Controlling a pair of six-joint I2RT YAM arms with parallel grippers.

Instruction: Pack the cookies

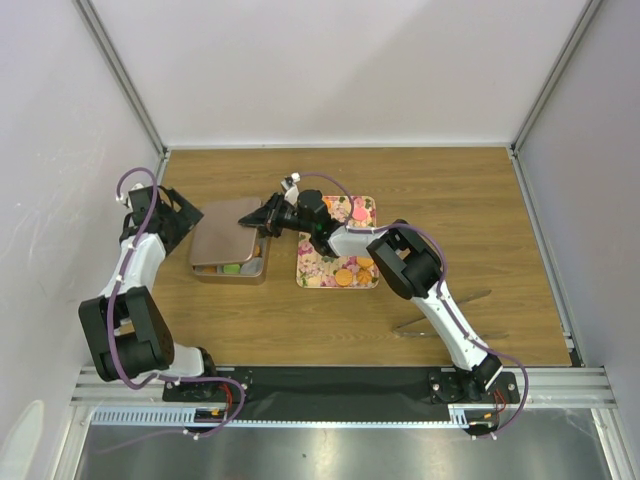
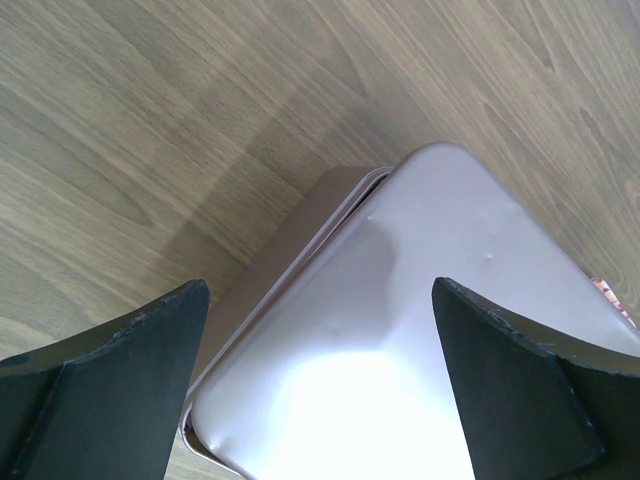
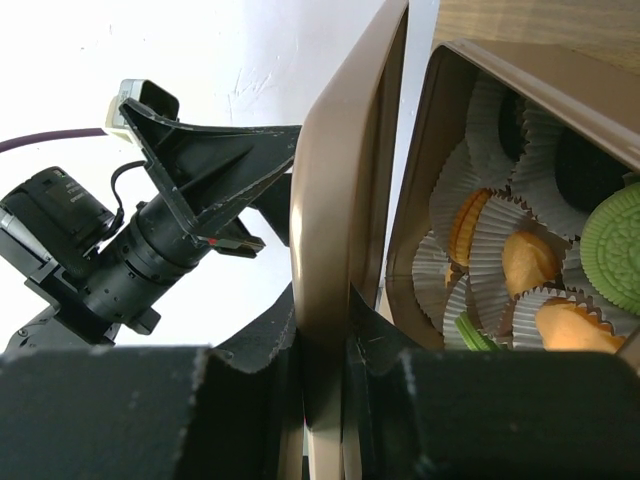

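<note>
My left gripper (image 2: pixel 318 290) spread wide above the lid (image 2: pixel 430 330), tin (image 1: pixel 232 271) toward the desk's left edge, cookies (image 3: pixel 530 262) in paper cups inside, my right gripper (image 3: pixel 320 345) pinching the lid's rim, more cookies (image 1: pixel 345 272) on the tray (image 1: pixel 312 268) mid-desk

Bright even light, soft shadows, glare on lid (image 2: pixel 345 400)

From above, the lid (image 1: pixel 222 238) hides most of the tin (image 1: pixel 236 277); only a few cookies (image 1: pixel 232 268) peek out along its near edge.
</note>
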